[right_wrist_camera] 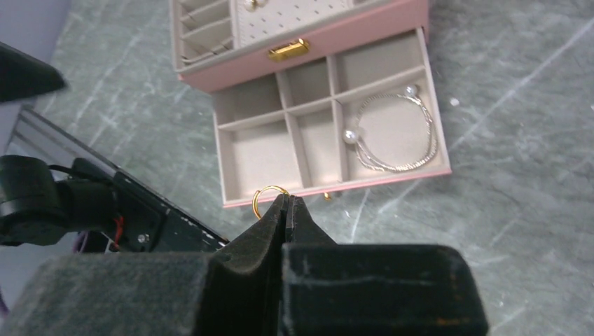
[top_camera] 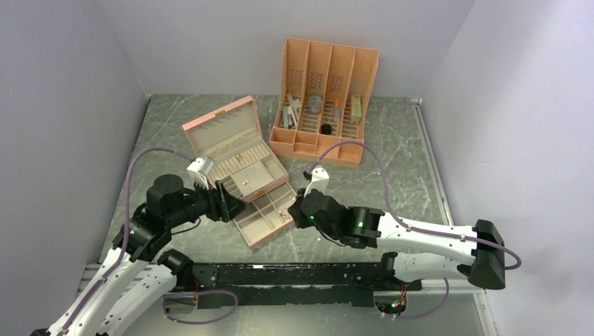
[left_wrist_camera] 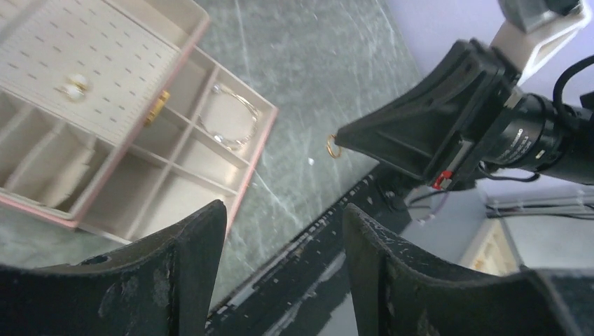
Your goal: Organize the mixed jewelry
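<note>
My right gripper (right_wrist_camera: 287, 200) is shut on a thin gold ring (right_wrist_camera: 260, 197) and holds it just in front of the near edge of the pink jewelry box's open drawer (right_wrist_camera: 335, 187). The ring also shows in the left wrist view (left_wrist_camera: 332, 147) at the tip of that gripper (left_wrist_camera: 339, 143). A tiny gold knob is fixed to the drawer front. A silver bracelet with pearls (right_wrist_camera: 392, 166) lies in the drawer's right compartment. A small earring (left_wrist_camera: 73, 87) sits on the box's upper pad. My left gripper (left_wrist_camera: 284, 213) is open and empty, left of the drawer (top_camera: 246, 234).
The pink jewelry box (top_camera: 217, 119) stands open at the table's middle left. An orange slotted organizer (top_camera: 328, 66) with grey and black oddments stands behind it. A black rail (top_camera: 294, 273) runs along the near edge. Grey walls close in on both sides.
</note>
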